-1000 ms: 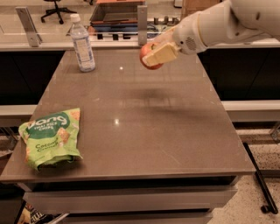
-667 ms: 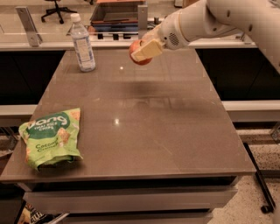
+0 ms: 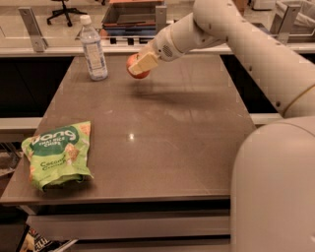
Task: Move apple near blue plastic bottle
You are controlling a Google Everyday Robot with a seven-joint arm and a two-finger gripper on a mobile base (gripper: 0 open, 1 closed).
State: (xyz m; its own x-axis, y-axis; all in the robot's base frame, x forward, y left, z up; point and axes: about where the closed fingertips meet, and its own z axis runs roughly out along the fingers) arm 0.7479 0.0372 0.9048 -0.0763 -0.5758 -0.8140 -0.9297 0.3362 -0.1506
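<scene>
Since a second ago, we see the arm (image 3: 231, 34) has swung toward the blue plastic bottle (image 3: 93, 49), carrying the apple (image 3: 131, 65) closer to it and a little lower.

Taking things from largest down, the grey table (image 3: 172, 133) bears the bottle at its far edge. The green rice-chip bag (image 3: 58, 155) lies well apart from the bottle, at the near corner on the same side. The gripper (image 3: 140, 66) hangs just beside the bottle, on the side facing the arm, its fingers clamped around the apple. The apple is held off the tabletop, with its shadow falling on the surface in front of it.

We judge the task mostly done. The apple is grasped, lifted and brought near the bottle. What remains is to lower it to the table beside the bottle without knocking the bottle over, then to let go and pull back.

As for containers, the bottle stands upright with its white cap on, and we cannot tell how full it is. The chip bag looks closed, and its contents are hidden. A dark bin (image 3: 133, 15) sits beyond the bottle, off the table, and we cannot make out what is in it.
</scene>
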